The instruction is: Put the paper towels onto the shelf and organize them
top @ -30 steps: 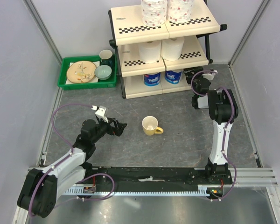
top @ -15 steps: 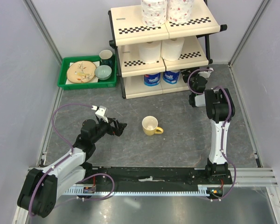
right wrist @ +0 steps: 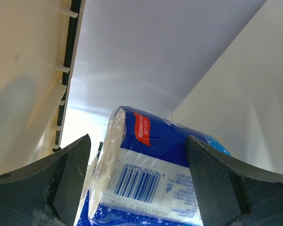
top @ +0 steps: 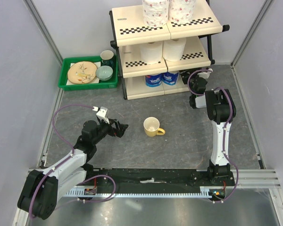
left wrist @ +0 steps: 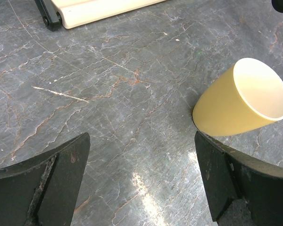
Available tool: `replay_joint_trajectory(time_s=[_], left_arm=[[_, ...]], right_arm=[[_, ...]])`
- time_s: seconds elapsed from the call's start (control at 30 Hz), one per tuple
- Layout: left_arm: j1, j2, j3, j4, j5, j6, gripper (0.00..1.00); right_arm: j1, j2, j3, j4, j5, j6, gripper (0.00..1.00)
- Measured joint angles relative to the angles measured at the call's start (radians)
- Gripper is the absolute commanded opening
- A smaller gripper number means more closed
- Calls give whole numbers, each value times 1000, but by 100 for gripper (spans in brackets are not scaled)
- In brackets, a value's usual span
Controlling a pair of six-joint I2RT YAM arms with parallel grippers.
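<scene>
The shelf (top: 132, 35) stands at the back. Two floral paper towels (top: 155, 12) are on its top tier and two plain ones (top: 152, 52) on the middle tier. Two blue-wrapped ones (top: 153, 80) are on the bottom tier. My right gripper (top: 185, 76) reaches into the bottom tier from the right. In the right wrist view its jaws (right wrist: 136, 139) stand wide open around the right blue-wrapped roll (right wrist: 155, 165), with a gap at the left finger (right wrist: 61, 179). My left gripper (top: 121, 127) hangs open and empty above the table, also in the left wrist view (left wrist: 141, 136).
A yellow mug (top: 153, 126) stands mid-table, just right of the left gripper, and also shows in the left wrist view (left wrist: 240, 99). A green tray (top: 66, 84) at the back left holds a plate, a bowl and a dark mug. Grey walls close both sides.
My right gripper has moved left toward the shelf's bottom tier. The right blue-wrapped roll has slid left with it, closer to the other blue roll. The left arm has not moved.
</scene>
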Motion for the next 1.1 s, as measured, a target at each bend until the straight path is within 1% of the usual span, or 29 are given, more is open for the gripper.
replay_joint_trajectory(time_s=[0.47, 0.57, 0.67, 0.8, 0.93, 1.03, 1.1], left_arm=[[0, 0, 0, 0, 0, 0, 99], [0, 0, 0, 0, 0, 0, 99], [0, 0, 0, 0, 0, 0, 99], [0, 0, 0, 0, 0, 0, 99], [0, 0, 0, 0, 0, 0, 99], [0, 0, 0, 0, 0, 0, 99], [0, 0, 0, 0, -1, 0, 99]], right_arm=[[1, 0, -7, 14, -20, -1, 91], [0, -7, -44, 33, -8, 2, 91], [-3, -39, -114, 39, 13, 11, 92], [-5, -122, -202, 34, 61, 9, 93], [-10, -260, -298, 37, 113, 8, 93], [-12, -346, -388, 22, 132, 10, 94], [-12, -431, -478, 10, 142, 9, 95]])
